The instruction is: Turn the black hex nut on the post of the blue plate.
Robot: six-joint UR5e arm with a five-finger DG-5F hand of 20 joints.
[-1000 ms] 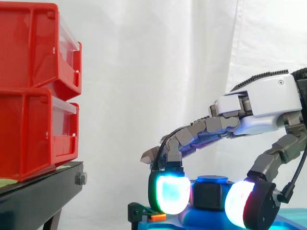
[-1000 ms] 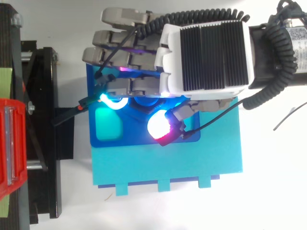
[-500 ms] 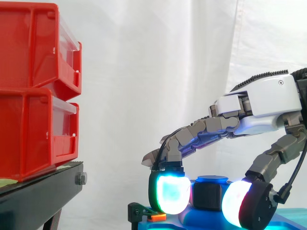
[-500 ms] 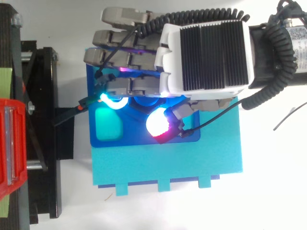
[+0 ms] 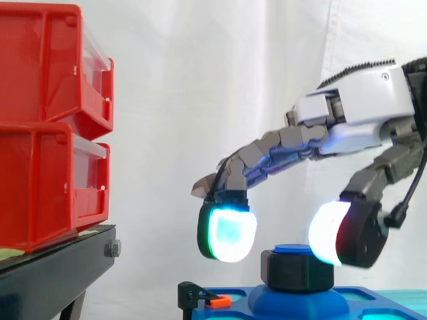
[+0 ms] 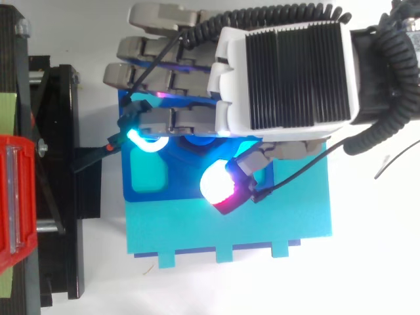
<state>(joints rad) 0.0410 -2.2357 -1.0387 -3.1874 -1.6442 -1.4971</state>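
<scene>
Since the black hex nut (image 5: 297, 269) appears to be a rigid moulded part, it is judged light, stiff and hard to damage. Its smooth faces are likely to slip under soft pads unless they are pinched squarely. Hold is best taken across two opposite flats, low enough that the pads bear on the nut and not on the blue cap of the post (image 5: 293, 249) above it. The corners should then give purchase for turning.

The nut is seated on the post, on a raised boss at about the middle of the blue plate (image 6: 184, 187), away from all of the plate's edges. The plate itself is laid on a paler teal slab (image 6: 230, 230). The nut's bore and the post are upright, so the axis of turning is vertical and the flats face outward to the sides. The nut is squat, wider than it is tall.

The hand (image 5: 363, 107) is arched over the post with its fingers gently bent and spread, and nothing is held. One glowing fingertip (image 5: 228, 232) is hung just beside the nut's upper rim, toward the red bins (image 5: 47, 120). The thumb pad (image 5: 330, 233) is on the opposite side, and whether it is touching the nut cannot be told.
</scene>
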